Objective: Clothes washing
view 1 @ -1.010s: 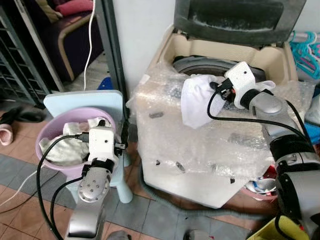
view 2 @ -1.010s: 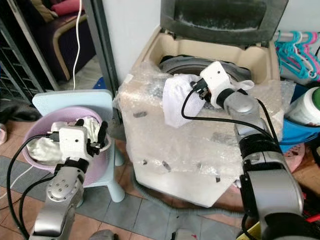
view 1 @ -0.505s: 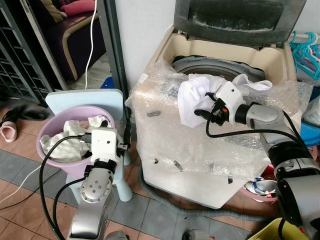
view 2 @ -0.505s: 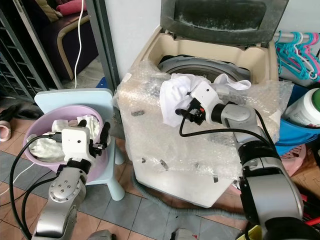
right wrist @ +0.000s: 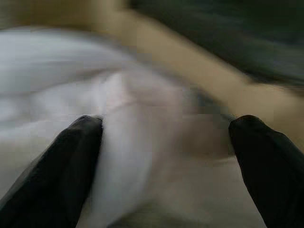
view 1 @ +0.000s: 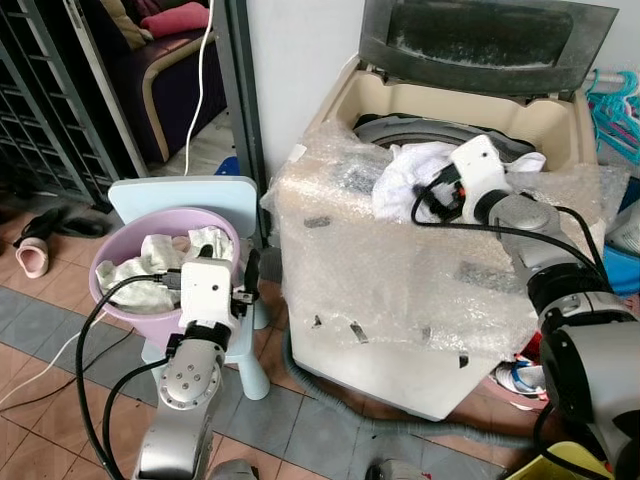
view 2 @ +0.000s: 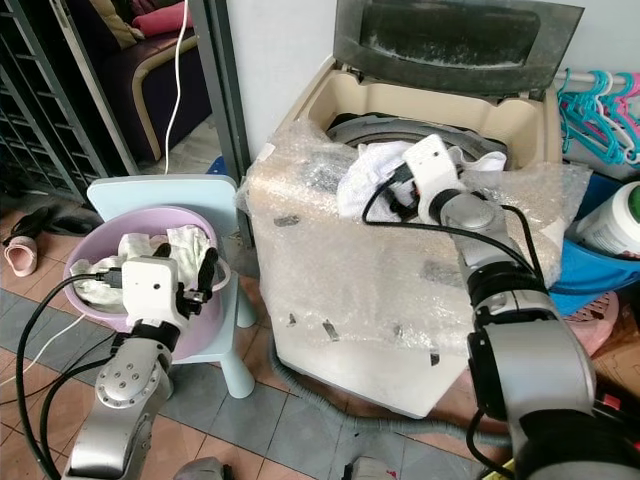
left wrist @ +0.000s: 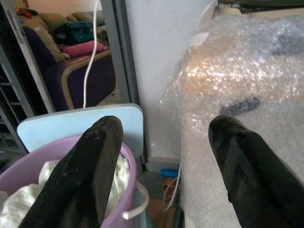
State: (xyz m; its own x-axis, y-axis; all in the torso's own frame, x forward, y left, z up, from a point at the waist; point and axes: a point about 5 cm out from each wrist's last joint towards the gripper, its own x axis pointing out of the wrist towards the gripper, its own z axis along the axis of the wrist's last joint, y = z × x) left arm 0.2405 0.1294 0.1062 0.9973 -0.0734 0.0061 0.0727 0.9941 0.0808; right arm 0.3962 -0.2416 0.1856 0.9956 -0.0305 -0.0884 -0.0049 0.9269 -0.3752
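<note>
A top-loading washing machine (view 1: 400,290) stands with its lid up and its body wrapped in bubble wrap. A white garment (view 1: 412,168) lies bunched on the front rim of the tub opening. My right gripper (view 1: 428,197) is right against it; in the right wrist view its fingers (right wrist: 71,161) stand wide apart, open, with the blurred white cloth (right wrist: 133,104) just ahead. A purple basket (view 1: 112,300) holding white clothes (view 1: 150,265) sits on a pale blue stool. My left gripper (left wrist: 164,126) hovers open beside the basket's rim, holding nothing.
The pale blue stool (view 1: 190,198) stands close to the machine's left side. A grey drain hose (view 1: 330,405) runs across the tiled floor. Teal hangers (view 1: 618,105) and a blue tub (view 2: 590,275) crowd the right. A metal gate and shoes (view 1: 35,255) are at far left.
The right gripper carried the white garment down onto the tub rim. The left arm stayed beside the basket. The camera shifted slightly.
</note>
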